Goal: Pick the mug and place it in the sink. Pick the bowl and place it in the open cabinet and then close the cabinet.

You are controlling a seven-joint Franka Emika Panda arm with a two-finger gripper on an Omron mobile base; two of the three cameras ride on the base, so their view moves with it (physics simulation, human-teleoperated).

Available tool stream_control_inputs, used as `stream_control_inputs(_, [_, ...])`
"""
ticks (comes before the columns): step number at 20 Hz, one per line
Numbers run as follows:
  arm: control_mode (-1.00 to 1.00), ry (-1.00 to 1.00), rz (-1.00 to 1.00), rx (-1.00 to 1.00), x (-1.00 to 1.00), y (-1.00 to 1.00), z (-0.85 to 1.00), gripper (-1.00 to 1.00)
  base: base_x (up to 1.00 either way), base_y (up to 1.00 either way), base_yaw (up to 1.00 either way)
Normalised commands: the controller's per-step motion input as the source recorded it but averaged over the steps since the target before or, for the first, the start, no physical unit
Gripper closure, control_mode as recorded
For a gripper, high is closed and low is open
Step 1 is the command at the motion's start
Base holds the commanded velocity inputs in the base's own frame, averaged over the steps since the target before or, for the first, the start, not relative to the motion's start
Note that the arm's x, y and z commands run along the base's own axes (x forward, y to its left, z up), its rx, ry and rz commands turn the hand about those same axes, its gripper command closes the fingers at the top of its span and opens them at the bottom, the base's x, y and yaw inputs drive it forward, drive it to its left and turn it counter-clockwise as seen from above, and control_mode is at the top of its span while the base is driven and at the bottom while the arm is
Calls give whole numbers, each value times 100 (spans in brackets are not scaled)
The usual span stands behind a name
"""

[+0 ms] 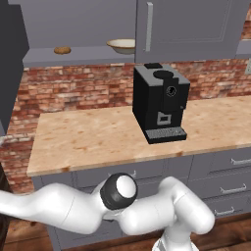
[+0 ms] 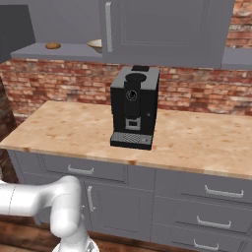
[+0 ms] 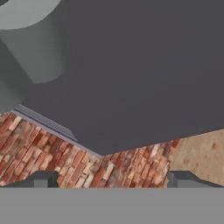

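Observation:
The cream-white bowl (image 1: 121, 45) (image 2: 96, 45) rests on the grey shelf inside the cabinet (image 1: 191, 29) (image 2: 167, 29). The cabinet's left door (image 1: 10, 63) stands swung open, while its right door is closed. My arm reaches off to the left, past the edge of the left base view. In the hand view my gripper (image 3: 113, 179) is open with nothing between its fingertips (image 3: 43, 179). It faces a large dark grey flat panel (image 3: 131, 74), with brick wall below it. The mug and the sink are out of view.
A small brown round lump (image 1: 62, 50) (image 2: 53, 46) lies on the shelf left of the bowl. A black coffee machine (image 1: 161, 103) (image 2: 134, 106) stands on the wooden counter (image 1: 88, 137) (image 2: 74, 128). Grey base cabinets with drawers (image 2: 211, 192) run below it.

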Motion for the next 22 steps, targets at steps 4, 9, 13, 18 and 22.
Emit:
stream_control_inputs(4, [-100,0,-11,3,15,-1,0,-100,0,0,0])
stream_control_inputs(9, [-100,0,-13,2,2,-4,0,-100,0,0,0])
stream_control_inputs(13, [-100,0,-15,4,0,-15,0,-100,0,0,0])
stream_control_inputs(18, [-100,0,-15,2,0,-17,0,-100,0,0,0])
stream_control_inputs(22, [-100,-1,-15,1,0,-23,0,-100,0,0,0])
